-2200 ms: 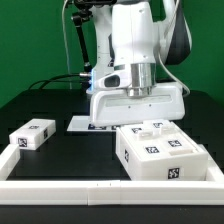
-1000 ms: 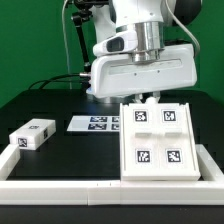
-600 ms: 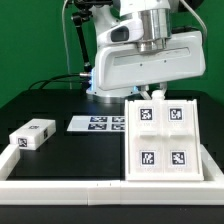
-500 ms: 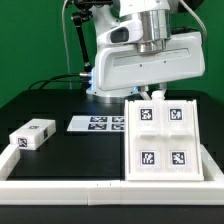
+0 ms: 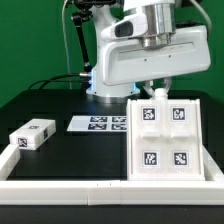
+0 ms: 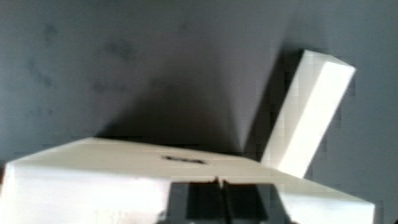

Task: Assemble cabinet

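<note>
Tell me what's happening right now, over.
End effector at top edge of cabinet body, grip unclear. Body tilted up, tagged face showing. Small block lies apart. Nothing blocking.

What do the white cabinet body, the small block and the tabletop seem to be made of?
The cabinet body and the small block: likely white plastic, smooth, matt; even colour, crisp edges, no grain. The table: black matt covering, perhaps cloth or mat; it shows no shine, so uncertain.

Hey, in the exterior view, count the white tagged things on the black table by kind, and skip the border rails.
Cabinet body: 1
Small block: 1
Marker board: 1
Total: 3
</note>
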You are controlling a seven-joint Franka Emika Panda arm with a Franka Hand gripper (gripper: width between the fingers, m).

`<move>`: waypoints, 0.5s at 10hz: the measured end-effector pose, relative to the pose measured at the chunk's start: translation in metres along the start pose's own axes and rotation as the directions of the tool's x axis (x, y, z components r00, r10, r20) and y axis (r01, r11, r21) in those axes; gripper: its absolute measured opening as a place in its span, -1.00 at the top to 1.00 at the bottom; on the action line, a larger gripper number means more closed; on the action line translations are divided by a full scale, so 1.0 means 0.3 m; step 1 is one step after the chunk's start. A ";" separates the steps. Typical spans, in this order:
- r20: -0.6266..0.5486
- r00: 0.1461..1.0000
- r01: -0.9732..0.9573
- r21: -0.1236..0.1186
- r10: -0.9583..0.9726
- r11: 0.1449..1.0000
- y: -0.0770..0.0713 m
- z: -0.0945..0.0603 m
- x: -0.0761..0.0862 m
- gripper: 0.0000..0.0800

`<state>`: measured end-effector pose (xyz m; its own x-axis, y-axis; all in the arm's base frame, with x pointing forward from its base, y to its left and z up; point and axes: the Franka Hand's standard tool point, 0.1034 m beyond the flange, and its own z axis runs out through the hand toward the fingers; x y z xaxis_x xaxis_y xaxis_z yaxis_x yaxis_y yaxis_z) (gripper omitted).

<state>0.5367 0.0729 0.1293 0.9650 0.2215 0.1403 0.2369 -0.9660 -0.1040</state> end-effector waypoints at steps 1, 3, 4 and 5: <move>-0.005 1.000 0.001 0.002 -0.001 1.000 -0.002 -0.015 0.024 0.99; -0.006 1.000 0.002 0.006 -0.002 1.000 -0.002 -0.020 0.047 0.99; -0.004 1.000 0.005 0.007 -0.005 1.000 -0.009 0.001 0.043 0.99; -0.008 1.000 0.008 0.005 -0.008 1.000 -0.015 0.020 0.039 0.99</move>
<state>0.5477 0.0806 0.1254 0.9621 0.2283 0.1489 0.2453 -0.9635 -0.1076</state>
